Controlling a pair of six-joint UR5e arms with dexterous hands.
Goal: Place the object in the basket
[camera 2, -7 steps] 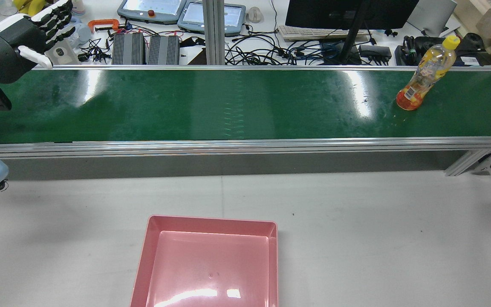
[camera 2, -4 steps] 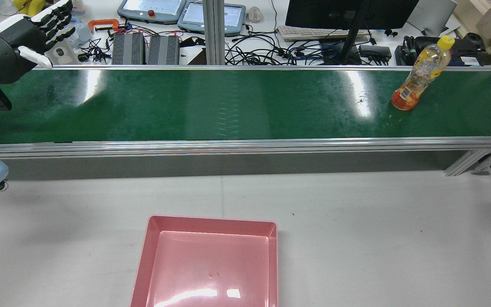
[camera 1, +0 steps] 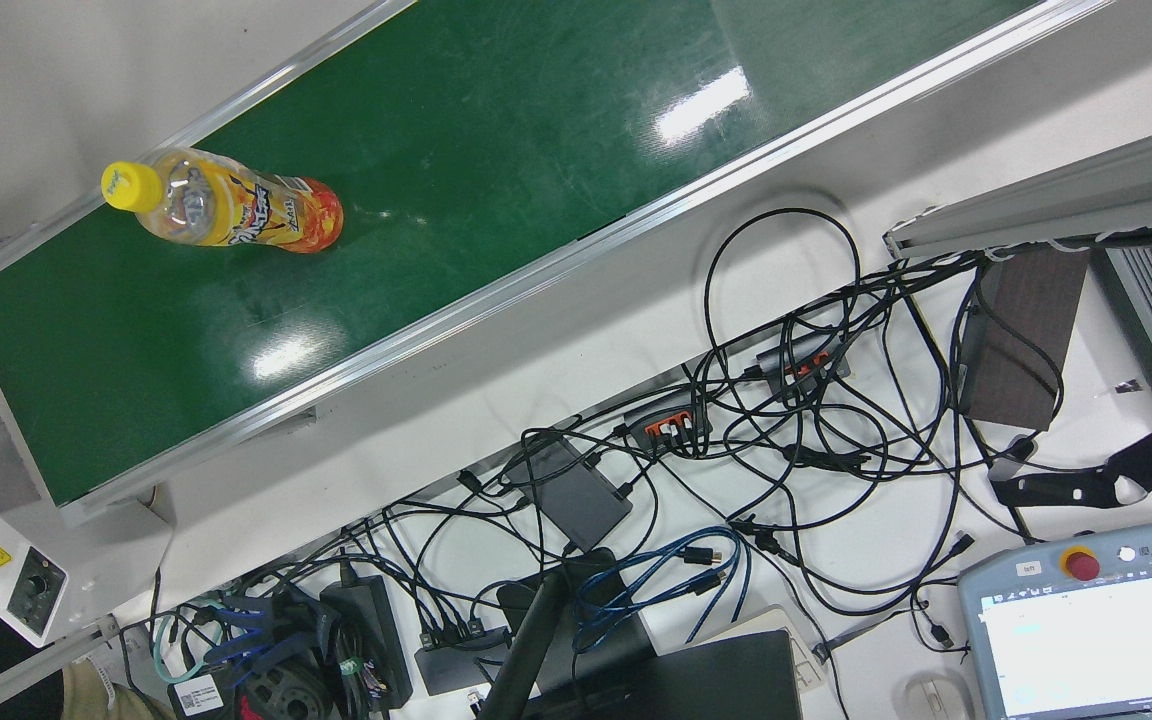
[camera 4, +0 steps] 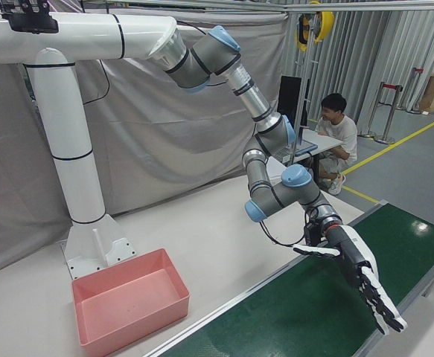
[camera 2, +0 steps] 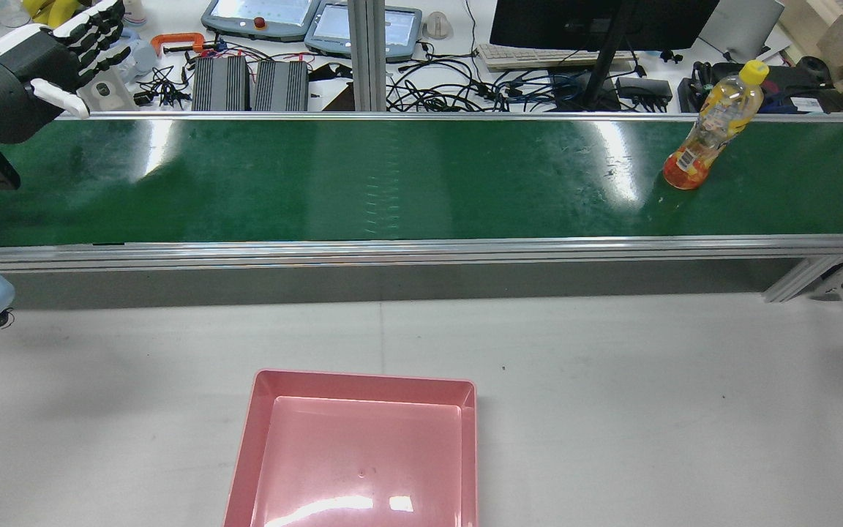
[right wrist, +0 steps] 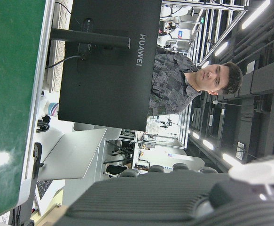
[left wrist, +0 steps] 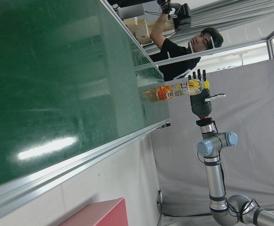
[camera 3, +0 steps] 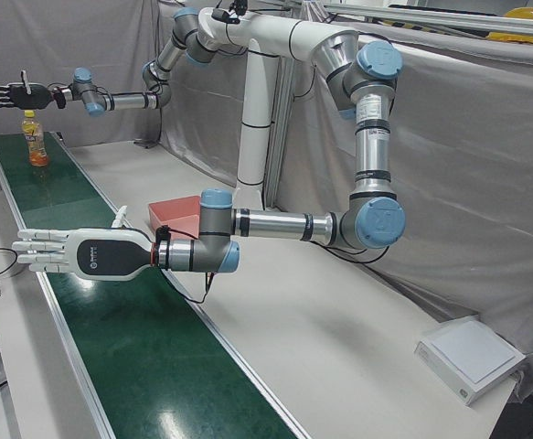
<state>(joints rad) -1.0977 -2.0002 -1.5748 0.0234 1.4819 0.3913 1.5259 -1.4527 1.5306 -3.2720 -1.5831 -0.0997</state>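
A juice bottle (camera 2: 710, 128) with a yellow cap and orange base stands upright near the right end of the green conveyor belt (camera 2: 392, 183); it also shows in the front view (camera 1: 226, 210) and the left-front view (camera 3: 34, 139). My left hand (camera 2: 34, 73) is open and flat above the belt's left end, far from the bottle, and holds nothing (camera 3: 74, 256) (camera 4: 354, 271). My right hand (camera 3: 5, 91) is open with fingers spread, raised beyond the bottle at the belt's far end (left wrist: 200, 96); the rear view does not show it. The pink basket (camera 2: 363, 446) sits empty on the table before the belt.
The desk behind the belt holds a tangle of cables (camera 1: 786, 420), teach pendants (camera 2: 260, 16), a monitor (camera 2: 597, 22) and power bricks (camera 2: 253, 84). A control box (camera 1: 21, 585) sits at the belt's end. A person (camera 4: 332, 130) sits beyond the station.
The bottle has travelled a little to the left along the belt in the rear view, still upright. My left hand has not moved.
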